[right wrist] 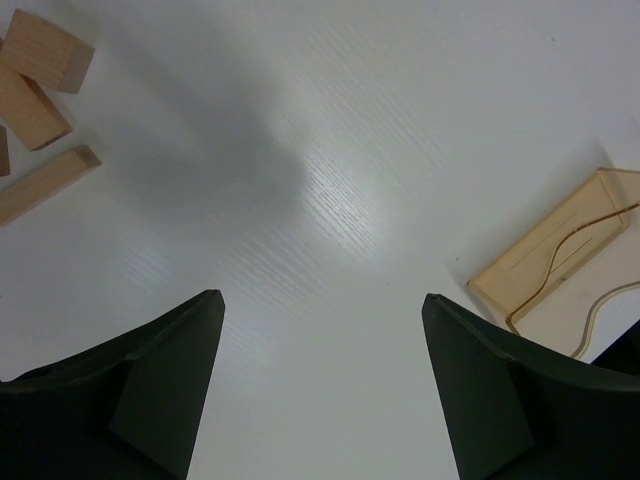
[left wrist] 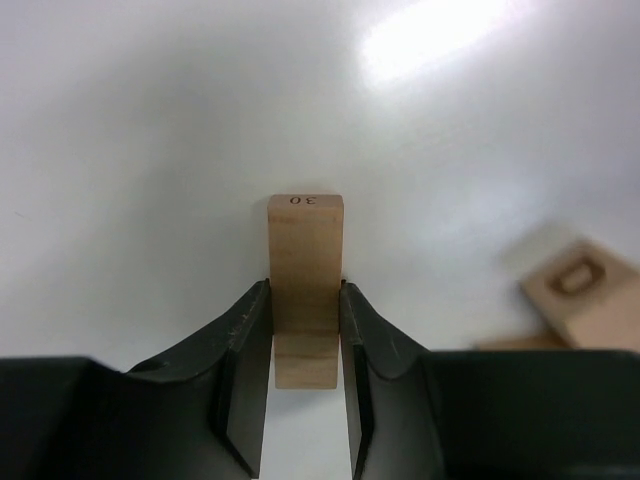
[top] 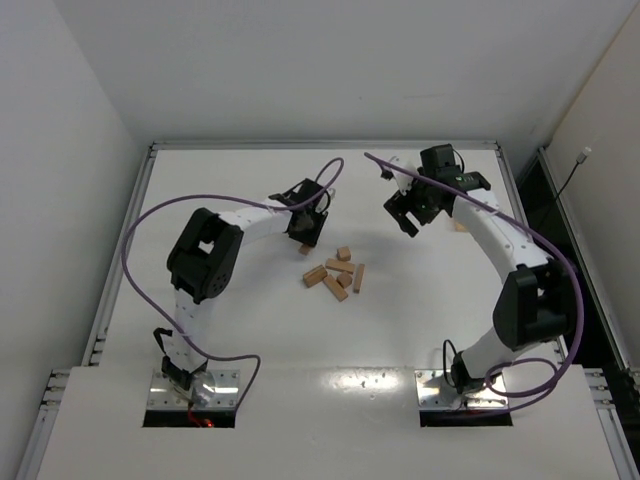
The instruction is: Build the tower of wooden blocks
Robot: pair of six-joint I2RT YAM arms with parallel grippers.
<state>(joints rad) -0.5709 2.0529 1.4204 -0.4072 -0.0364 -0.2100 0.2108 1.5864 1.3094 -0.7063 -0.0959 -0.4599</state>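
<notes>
**Left claw has one bar; the heap lies just beside it**

From the top external camera, we see the left claw (top: 305, 236) low over the table (top: 240, 330) with a tan block (top: 304, 249) at its tips. The loose wood blocks (top: 336, 274) lie in a small heap just beside it, toward the bases and the right arm's side. No tower stands yet. The right claw (top: 404, 216) hangs well apart from the heap, so the left arm is plainly the nearer one.

In the left wrist view, the left claw (left wrist: 305, 292) is pressed shut on the block (left wrist: 305, 240), one finger on each long side. The bar's long axis runs straight out from the wrist, along the fingers. We cannot tell whether it rests on the table or hangs just clear of it. Another block (left wrist: 583, 292) shows blurred to one side.

In the right wrist view, the right claw (right wrist: 320, 312) stands wide apart and holds nothing. Some wood blocks (right wrist: 38, 70) sit at the far corner and a translucent tray (right wrist: 545, 262) lies on the opposite side.

We judge the next placement turns on setting that bar down about where it is.
</notes>
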